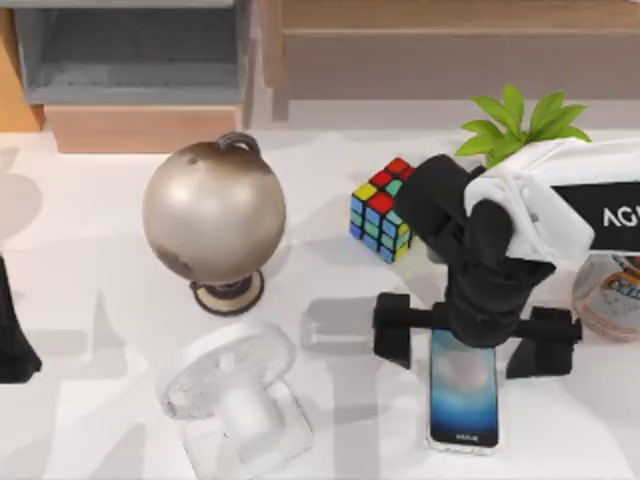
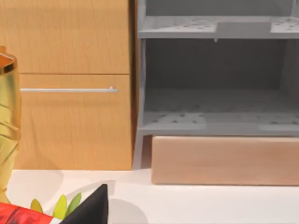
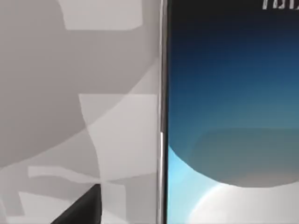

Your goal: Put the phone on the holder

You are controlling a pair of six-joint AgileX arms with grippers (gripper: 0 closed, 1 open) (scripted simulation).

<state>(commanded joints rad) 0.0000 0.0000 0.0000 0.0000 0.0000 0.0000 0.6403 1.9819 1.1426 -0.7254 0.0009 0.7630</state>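
So the right gripper [image 1: 477, 338] sits low over the far end of the phone [image 1: 463, 398], fingers spread wide to either side and not touching it. That phone lies flat, screen up, on the white table [image 1: 90, 250] at about 5 o'clock. At 9 o'clock from it stands the holder [image 1: 236, 392]; the grey globe [image 1: 214, 212] is at 10. The left arm [image 1: 14, 330] is parked at the table's left edge.

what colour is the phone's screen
Blue fading to a white centre on the phone, black-framed; the right wrist view shows it best.
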